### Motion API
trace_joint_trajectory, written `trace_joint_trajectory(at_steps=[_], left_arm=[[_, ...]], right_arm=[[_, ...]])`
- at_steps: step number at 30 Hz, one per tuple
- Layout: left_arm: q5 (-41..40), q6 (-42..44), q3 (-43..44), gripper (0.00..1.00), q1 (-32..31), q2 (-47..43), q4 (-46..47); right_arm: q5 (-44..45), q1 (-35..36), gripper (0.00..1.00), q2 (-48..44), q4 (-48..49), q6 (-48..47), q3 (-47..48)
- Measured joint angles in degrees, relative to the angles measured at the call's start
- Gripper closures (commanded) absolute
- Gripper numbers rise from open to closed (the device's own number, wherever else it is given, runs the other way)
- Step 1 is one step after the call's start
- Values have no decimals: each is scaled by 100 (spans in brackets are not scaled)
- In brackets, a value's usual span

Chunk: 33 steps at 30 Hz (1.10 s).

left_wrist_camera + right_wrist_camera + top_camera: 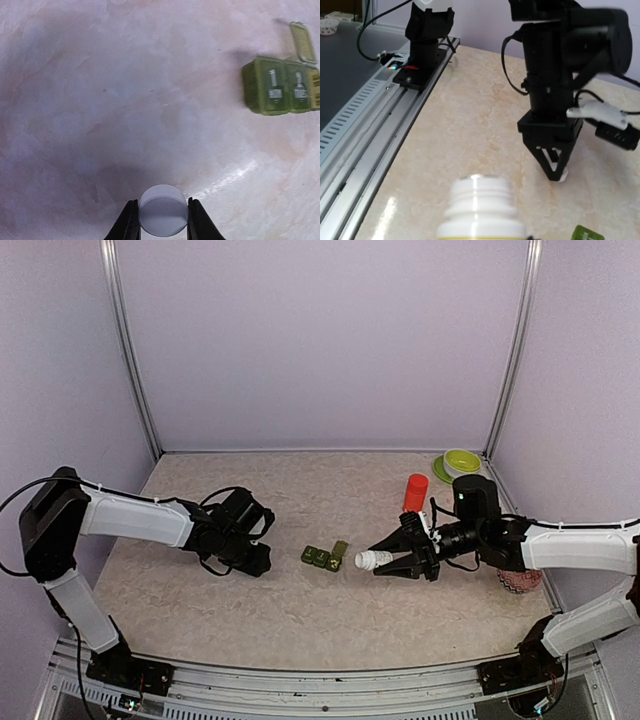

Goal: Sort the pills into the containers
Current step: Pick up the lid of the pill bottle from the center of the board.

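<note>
Overhead, your right gripper (392, 560) clamps a small white bottle (368, 560) held sideways over the middle of the worktop (300, 490). Its mouth points at the containers (320, 557), a green strip lying just beside it with its end lid (340, 549) flipped up. Your left gripper (262, 562) sits low on the strip's other side, toward the left edge. A red-orange bottle (415, 492) stands behind the right arm, green dishes (455, 462) are stacked in the far right corner, and a patterned bowl (520, 582) rests near the right edge.

From your left wrist, the fingers (131, 222) are pinched tight on a round white cap (162, 220). Whether it touches the marbled surface cannot be told. The containers lie ahead to the right, two lids down and the third open.

From your right wrist, the bottle's threaded neck fills the foreground, uncapped. Across the worktop the left gripper points straight down, something white between its tips.
</note>
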Motion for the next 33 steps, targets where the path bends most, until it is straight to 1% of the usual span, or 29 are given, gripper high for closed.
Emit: trace_joint_trajectory(at_steps=[3,10,14,19,26,33], left_arm=[[299,20,0,76,-55,-291,116],[1375,17,0,76,-111,-1051,616],[1851,13,2,76,-173,-1266,835],[2424,-17,2,76,-402,-1440,1226],[3008,-452,-146,76,-638,-1746,2251],[3115,-918,-319,76,-890,-1794,3034]], right_arm=[[-11,0,78,4,221,105,-101],[11,39,76,9,710,404,-313],[94,140,75,9,894,581,-345],[332,319,76,44,1104,879,-345],[1110,809,78,221,1346,1191,-345],[2216,1248,79,254,1895,1495,-527]])
